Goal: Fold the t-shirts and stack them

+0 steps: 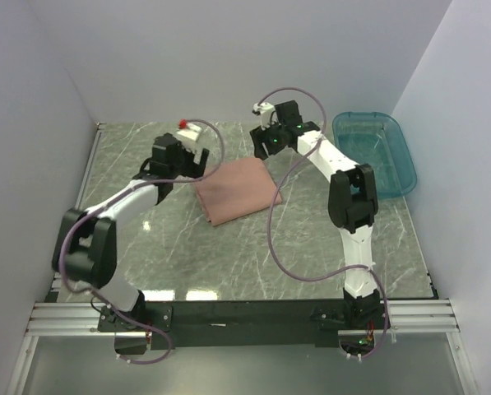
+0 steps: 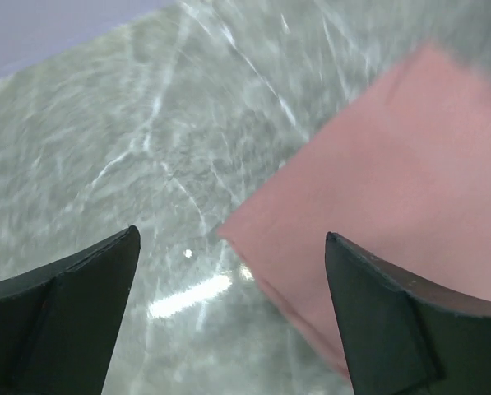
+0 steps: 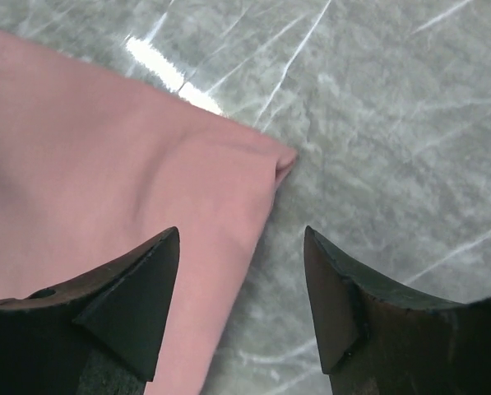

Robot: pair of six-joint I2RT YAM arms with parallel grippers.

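Note:
One salmon-pink t-shirt (image 1: 237, 191) lies folded into a flat rectangle in the middle of the grey marble table (image 1: 327, 247); its print is hidden. My left gripper (image 1: 189, 164) is open and empty, hovering over the shirt's left corner. In the left wrist view the shirt (image 2: 393, 189) fills the right side, its corner between my fingers (image 2: 72, 313). My right gripper (image 1: 266, 148) is open and empty above the shirt's far right corner. In the right wrist view the shirt (image 3: 105, 164) lies at left, its edge between my fingertips (image 3: 134, 304).
A clear teal plastic bin (image 1: 375, 152) stands at the far right of the table. A small white mount with a red tip (image 1: 187, 125) sits on my left gripper. White walls enclose the table on three sides.

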